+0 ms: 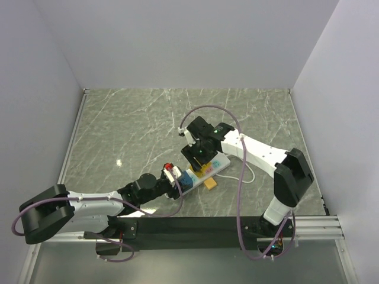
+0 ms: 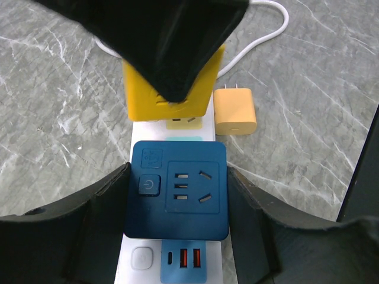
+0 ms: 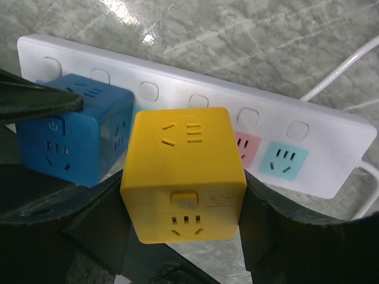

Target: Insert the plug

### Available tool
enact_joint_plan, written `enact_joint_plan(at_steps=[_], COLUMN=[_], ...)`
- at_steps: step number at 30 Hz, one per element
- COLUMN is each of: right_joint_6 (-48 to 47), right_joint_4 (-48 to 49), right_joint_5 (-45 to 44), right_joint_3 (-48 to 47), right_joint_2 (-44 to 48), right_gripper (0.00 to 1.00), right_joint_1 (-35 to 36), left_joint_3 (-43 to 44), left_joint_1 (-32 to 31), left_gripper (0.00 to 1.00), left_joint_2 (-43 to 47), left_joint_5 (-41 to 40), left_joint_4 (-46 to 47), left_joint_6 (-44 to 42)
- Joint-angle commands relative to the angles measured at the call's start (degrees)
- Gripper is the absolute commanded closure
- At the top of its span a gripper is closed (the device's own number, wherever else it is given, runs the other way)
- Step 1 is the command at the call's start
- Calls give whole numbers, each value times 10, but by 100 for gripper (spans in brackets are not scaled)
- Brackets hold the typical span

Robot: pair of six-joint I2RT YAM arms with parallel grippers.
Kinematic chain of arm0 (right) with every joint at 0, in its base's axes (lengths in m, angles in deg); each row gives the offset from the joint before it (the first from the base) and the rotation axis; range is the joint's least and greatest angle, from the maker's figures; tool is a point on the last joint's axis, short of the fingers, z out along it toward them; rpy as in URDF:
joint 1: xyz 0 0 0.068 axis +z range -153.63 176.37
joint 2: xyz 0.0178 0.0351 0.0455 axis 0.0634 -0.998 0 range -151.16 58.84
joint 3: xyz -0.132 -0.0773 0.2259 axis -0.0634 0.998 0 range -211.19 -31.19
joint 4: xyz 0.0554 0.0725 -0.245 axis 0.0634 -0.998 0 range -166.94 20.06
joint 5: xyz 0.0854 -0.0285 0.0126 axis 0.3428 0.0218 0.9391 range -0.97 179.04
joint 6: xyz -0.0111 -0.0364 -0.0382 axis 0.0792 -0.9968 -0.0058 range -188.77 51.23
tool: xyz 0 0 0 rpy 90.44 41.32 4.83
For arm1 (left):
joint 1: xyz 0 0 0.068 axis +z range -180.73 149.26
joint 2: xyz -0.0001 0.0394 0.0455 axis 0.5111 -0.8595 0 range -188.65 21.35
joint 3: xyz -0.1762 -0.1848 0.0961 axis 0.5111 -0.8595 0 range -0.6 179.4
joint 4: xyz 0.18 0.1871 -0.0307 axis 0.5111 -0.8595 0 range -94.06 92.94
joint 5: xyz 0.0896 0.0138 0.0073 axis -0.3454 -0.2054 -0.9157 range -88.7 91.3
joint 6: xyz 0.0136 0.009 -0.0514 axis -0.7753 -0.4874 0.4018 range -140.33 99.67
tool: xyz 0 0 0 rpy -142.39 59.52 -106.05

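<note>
1. Right tool (image 3: 183,228) clamped the yellow cube plug (image 3: 183,171) over the power strip (image 3: 320,142), midway across the bench, back from its near edge.
2. Left tool (image 2: 176,204) pinched the blue cube (image 2: 176,177).
3. Looked rigid, light and slick, so grip the flat sides.

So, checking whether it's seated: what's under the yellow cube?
The white power strip lies beneath the yellow cube, with a pale yellow socket partly peeking out. The cube covers its own prongs and the rest of that socket, so seating cannot be judged.
</note>
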Motion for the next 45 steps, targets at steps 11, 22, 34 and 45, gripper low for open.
enact_joint_plan(at_steps=[11,22,34,45], right_joint_6=[-12,17,43,45], right_joint_4=[-47,-27,-27,-18], right_joint_5=[-9,-52,-94,-92], right_joint_3=[-4,5,15,15], right_joint_2=[-20,-23,-1,-8], right_gripper=[100,100,100,100], right_joint_1=[3,5,10,17], left_joint_3=[31,33,34,38], left_joint_1=[-5,-7,-9,-14], left_gripper=[99,99,99,99], left_joint_2=[-26,-26,-28,-34], left_joint_5=[5,-2,-6,-13], left_joint_4=[37,33,34,31], left_joint_6=[-4,-3,-4,-4])
